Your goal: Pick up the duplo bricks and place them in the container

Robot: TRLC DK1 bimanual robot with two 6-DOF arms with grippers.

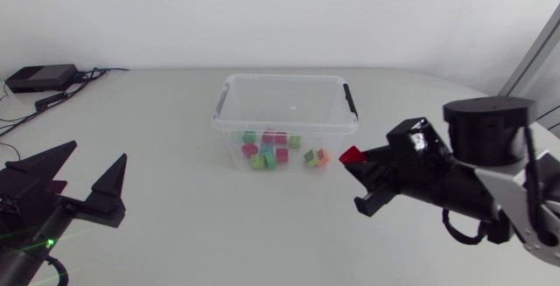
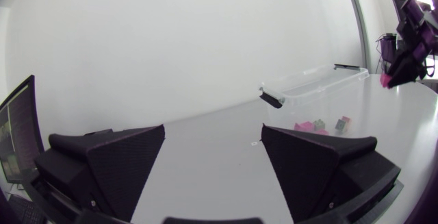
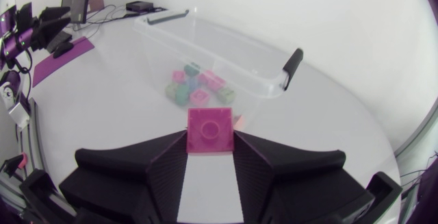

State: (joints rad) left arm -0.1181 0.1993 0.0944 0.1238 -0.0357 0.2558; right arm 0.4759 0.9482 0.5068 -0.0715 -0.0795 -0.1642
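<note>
A clear plastic container [image 1: 285, 79] with black handles stands at the table's middle, with several coloured duplo bricks [image 1: 268, 149] lying in it. My right gripper [image 1: 356, 163] hovers just right of its front right corner, shut on a red-pink brick [image 1: 353, 155]. In the right wrist view that brick [image 3: 210, 129] sits clamped between the fingertips, with the container [image 3: 226, 47] ahead. My left gripper [image 1: 94, 155] rests open and empty at the near left. The left wrist view shows its gripper [image 2: 213, 140] with wide-set fingers, the container [image 2: 311, 87] far ahead and the brick [image 2: 385, 80] held beyond it.
A black box [image 1: 39, 78] with cables sits at the back left corner of the table. Bare white tabletop [image 1: 175, 190] lies between the left gripper and the container.
</note>
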